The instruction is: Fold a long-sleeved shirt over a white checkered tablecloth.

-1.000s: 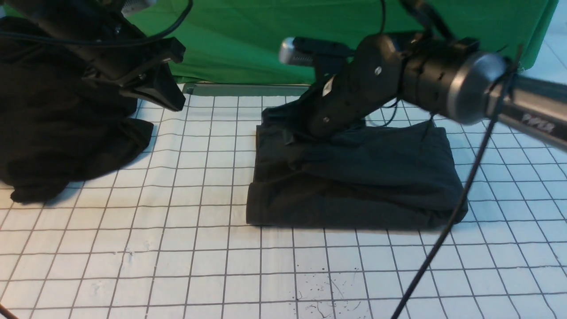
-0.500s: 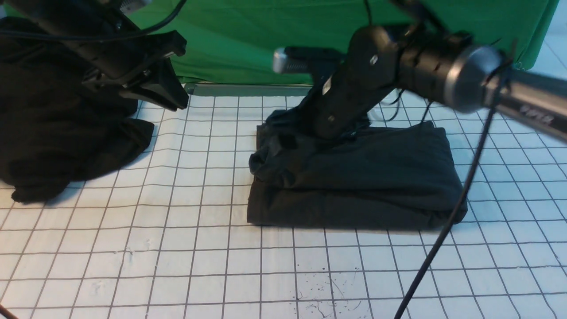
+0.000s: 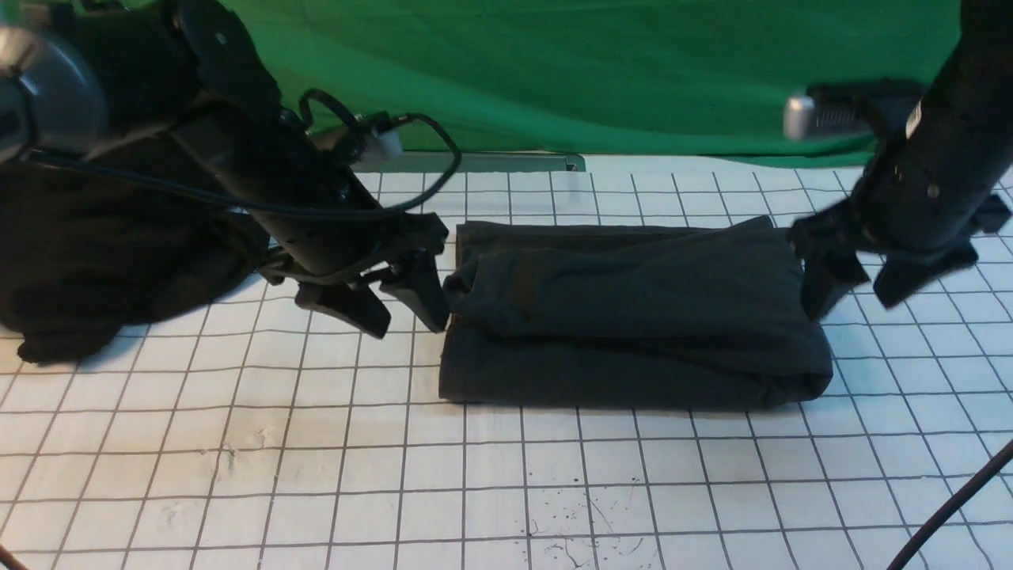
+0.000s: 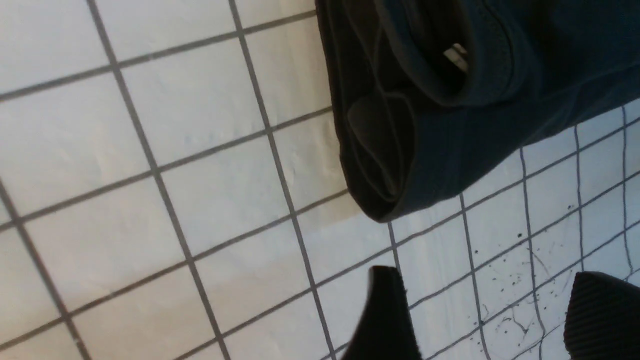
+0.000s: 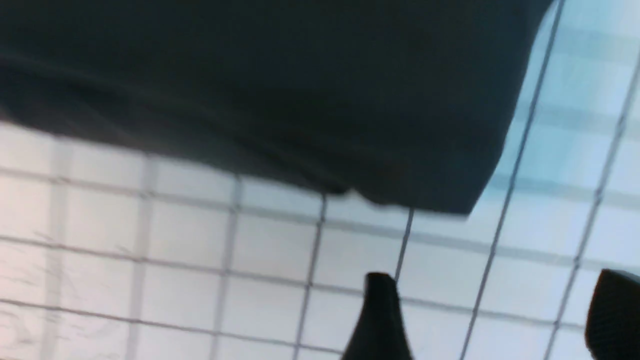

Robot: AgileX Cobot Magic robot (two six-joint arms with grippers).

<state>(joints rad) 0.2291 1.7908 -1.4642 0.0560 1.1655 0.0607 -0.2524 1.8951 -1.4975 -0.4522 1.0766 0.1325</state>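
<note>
The long-sleeved shirt [image 3: 633, 301], dark charcoal grey, lies folded into a wide, low bundle on the white checkered tablecloth [image 3: 316, 475]. The bundle sits between the two grippers, towards the tablecloth's far edge and well apart from its near side in the front view. An upper layer lies across the bundle and leaves a strip of the lower cloth showing along the near side, while another strip shows along the far side at the left. The layers at the shirt's left end are bunched, and the left wrist view shows them curling open around a small pale tag [image 4: 456, 57]. The left gripper [image 3: 407, 313] is just beside that end, its jaws spread wide with nothing between them. The right gripper [image 3: 851, 297] is over the shirt's right end, blurred, its jaws also wide apart and gripping nothing. A deeper-black garment [image 3: 103, 245] is heaped at the left of the tablecloth, partly behind the left arm [image 3: 237, 150]. Beyond the tablecloth's far edge hangs a bright green cloth [image 3: 601, 71], with creases running across it.
</note>
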